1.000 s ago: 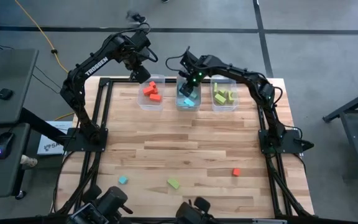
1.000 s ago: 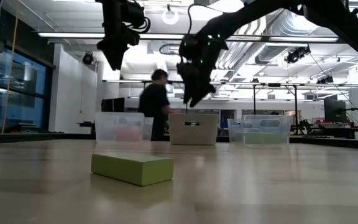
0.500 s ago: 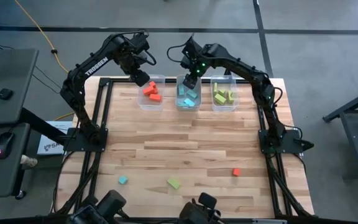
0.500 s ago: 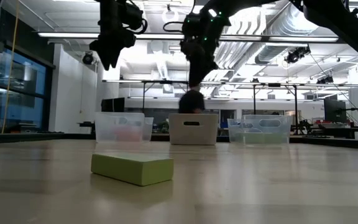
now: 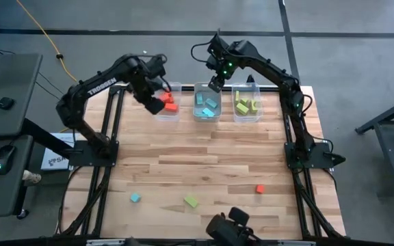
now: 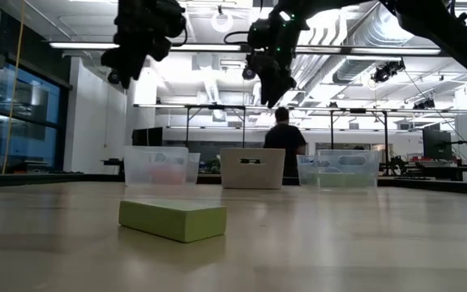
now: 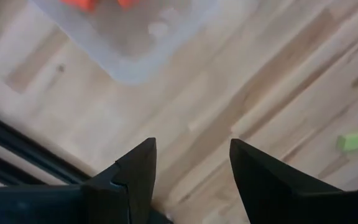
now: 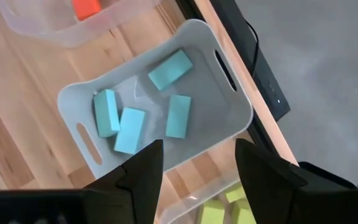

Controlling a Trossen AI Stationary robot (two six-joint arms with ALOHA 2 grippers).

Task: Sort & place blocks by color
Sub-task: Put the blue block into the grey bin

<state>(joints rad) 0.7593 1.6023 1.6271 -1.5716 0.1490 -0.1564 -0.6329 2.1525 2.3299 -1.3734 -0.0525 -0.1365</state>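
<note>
Left gripper: fingers apart, empty, beside red bin
Right gripper: fingers apart, empty, above blue blocks

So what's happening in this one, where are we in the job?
Colour sorting, partly done. Three plastic bins at the table's far edge hold red-orange blocks, light blue blocks and yellow-green blocks. Three small blocks are unsorted near the front: a blue cube, a green bar and a red cube. Both hands are open and empty: the left hand by the red bin, the right hand above the blue bin.
</note>
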